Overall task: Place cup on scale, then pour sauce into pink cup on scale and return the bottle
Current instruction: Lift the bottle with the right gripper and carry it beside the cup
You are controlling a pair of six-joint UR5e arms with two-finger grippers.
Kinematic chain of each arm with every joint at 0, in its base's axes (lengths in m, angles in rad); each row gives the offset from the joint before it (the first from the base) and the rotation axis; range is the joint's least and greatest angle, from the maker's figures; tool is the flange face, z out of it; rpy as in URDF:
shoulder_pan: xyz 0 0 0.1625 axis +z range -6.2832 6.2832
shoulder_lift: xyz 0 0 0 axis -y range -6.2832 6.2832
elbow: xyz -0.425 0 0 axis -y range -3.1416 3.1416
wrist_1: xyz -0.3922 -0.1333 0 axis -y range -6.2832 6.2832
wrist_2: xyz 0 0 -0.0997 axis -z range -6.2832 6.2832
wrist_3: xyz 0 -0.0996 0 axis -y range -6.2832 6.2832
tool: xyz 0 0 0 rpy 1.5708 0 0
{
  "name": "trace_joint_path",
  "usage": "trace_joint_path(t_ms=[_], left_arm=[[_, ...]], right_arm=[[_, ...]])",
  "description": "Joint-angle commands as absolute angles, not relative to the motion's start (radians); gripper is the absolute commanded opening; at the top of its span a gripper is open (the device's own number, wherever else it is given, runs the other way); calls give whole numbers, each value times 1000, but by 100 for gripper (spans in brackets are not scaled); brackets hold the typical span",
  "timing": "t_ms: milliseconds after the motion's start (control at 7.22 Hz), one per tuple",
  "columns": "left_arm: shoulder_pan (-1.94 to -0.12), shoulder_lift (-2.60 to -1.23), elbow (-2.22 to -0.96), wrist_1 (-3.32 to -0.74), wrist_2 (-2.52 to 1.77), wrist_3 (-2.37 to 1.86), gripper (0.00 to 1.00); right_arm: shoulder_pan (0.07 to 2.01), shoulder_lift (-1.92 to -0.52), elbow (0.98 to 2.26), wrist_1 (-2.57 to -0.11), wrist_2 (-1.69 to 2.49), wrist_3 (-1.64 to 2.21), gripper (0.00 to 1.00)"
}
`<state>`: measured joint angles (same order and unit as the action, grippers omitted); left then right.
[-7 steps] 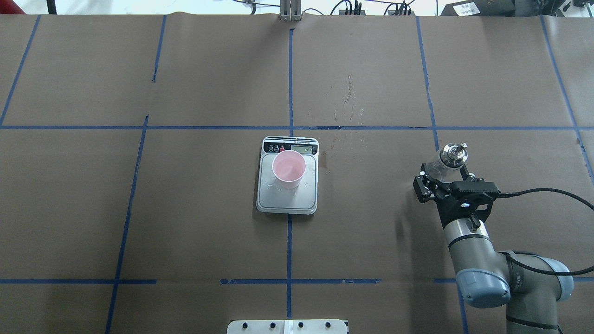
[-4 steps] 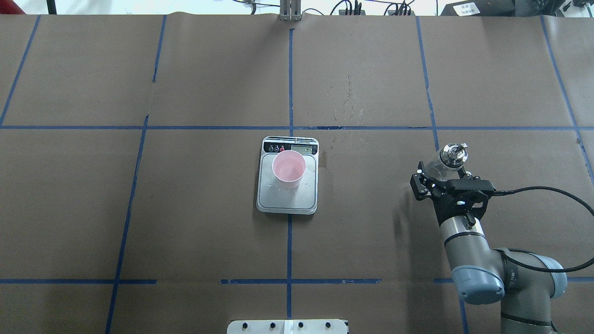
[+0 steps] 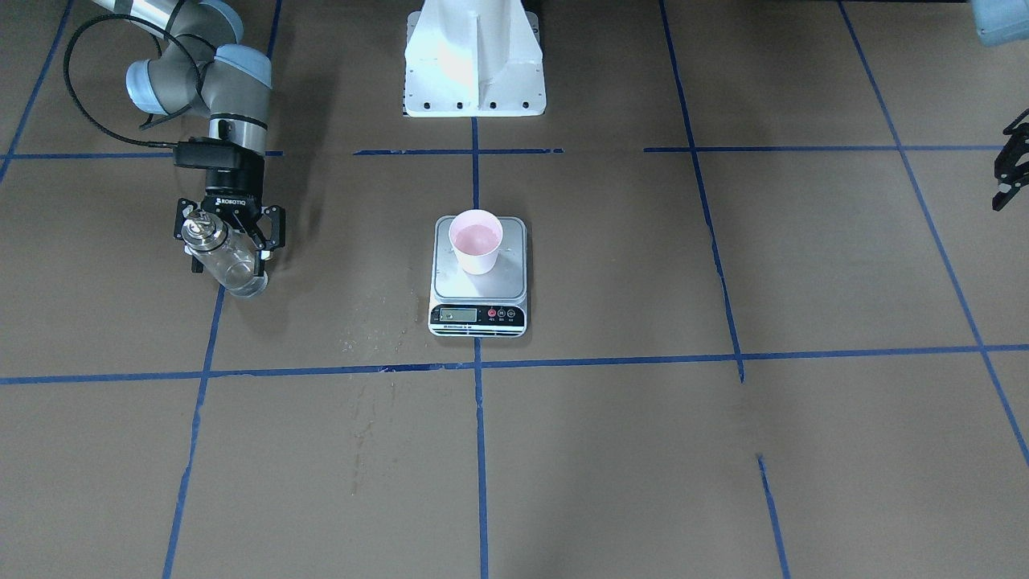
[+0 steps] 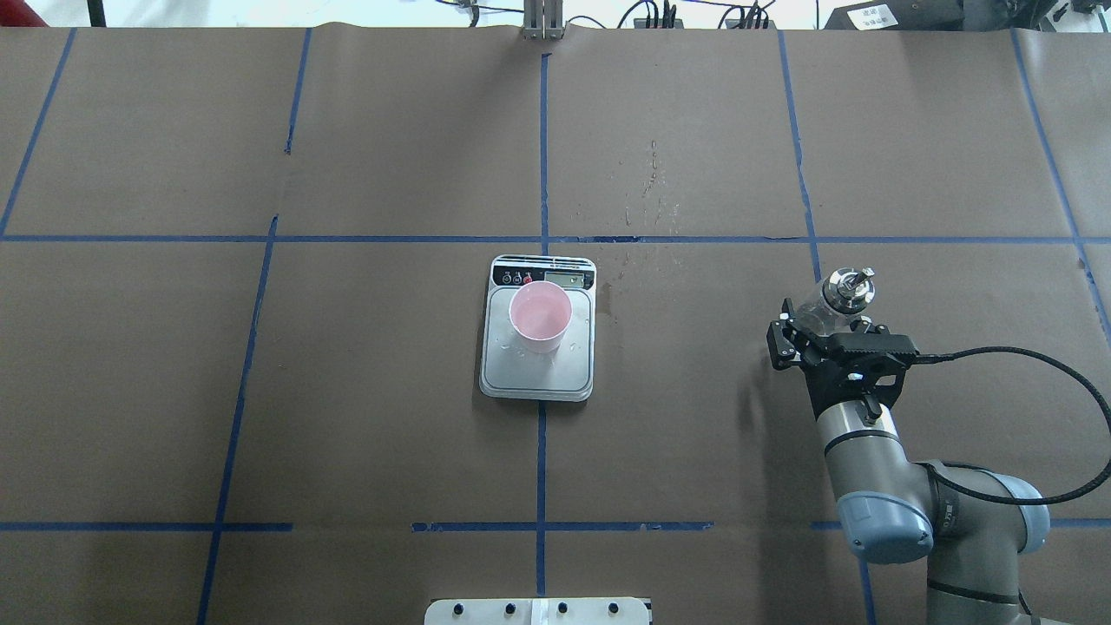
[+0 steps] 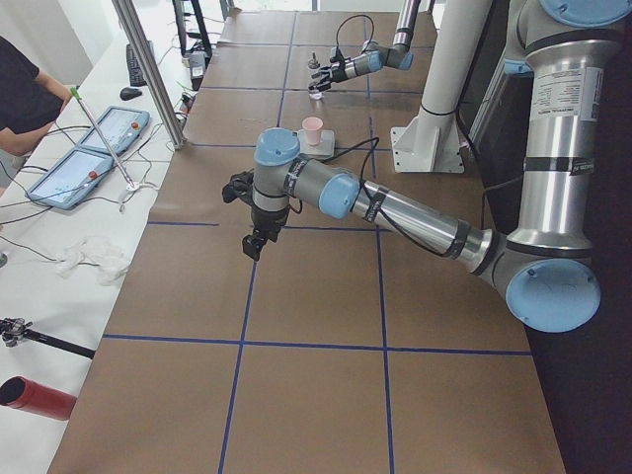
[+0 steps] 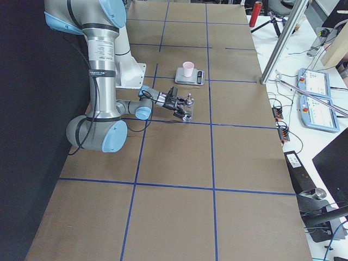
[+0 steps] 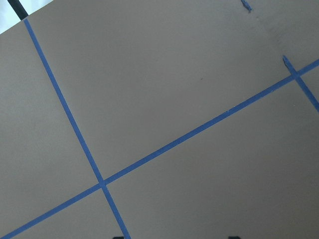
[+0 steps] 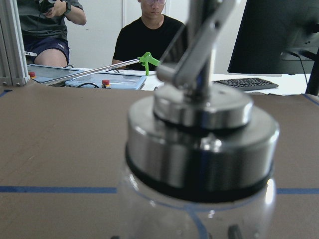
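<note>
Picking up the upright bottle (image 4: 831, 305) at frame right: right jaws (image 4: 823, 334) spread around it (close on it, avoiding tipping); left jaws' state indeterminable.

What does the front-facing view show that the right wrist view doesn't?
Only the front-facing view shows the cup standing on the scale, the right gripper with its fingers spread either side of the bottle, and the left gripper at the frame edge. Only the wrist view shows two people seated past the table and a monitor. Both show the bottle and its metal cap.
</note>
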<state>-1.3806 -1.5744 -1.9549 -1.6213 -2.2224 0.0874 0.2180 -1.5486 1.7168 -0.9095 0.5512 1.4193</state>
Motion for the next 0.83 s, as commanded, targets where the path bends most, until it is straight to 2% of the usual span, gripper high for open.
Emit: trace_joint_path(t_ms=[0, 138, 277, 692], left_arm=[[-1381, -1574, -1962, -1618, -2221, 87, 76], [-1382, -1574, -1963, -1618, -2221, 86, 76], [-1382, -1574, -1965, -1618, -2221, 86, 76], [-1382, -1574, -1970, -1614, -2224, 84, 76]], right_arm=[[219, -1548, 1717, -907, 549, 1416, 25], [221, -1546, 1724, -904, 549, 1376, 8], [225, -1533, 1762, -867, 548, 1264, 0], [225, -1485, 1781, -865, 526, 1152, 0]])
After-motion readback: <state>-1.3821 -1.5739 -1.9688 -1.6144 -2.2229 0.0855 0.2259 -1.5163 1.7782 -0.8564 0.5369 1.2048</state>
